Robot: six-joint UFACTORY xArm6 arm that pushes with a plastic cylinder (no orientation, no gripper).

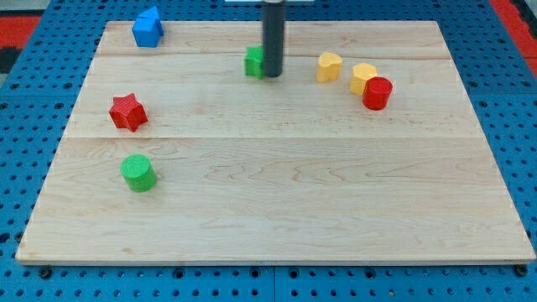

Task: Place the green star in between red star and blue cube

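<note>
A green block (253, 62), its shape half hidden behind the rod, sits near the view's top centre of the wooden board (277, 218). My tip (273, 75) rests against its right side. The red star (127, 111) lies at the view's left. The blue cube (148, 27) sits at the top left corner of the board. The red star and blue cube are well to the left of my tip and the green block.
A green cylinder (138, 173) stands below the red star. Two yellow blocks (329, 66) (362, 77) and a red cylinder (377, 93) sit in a row at the upper right. Blue pegboard surrounds the board.
</note>
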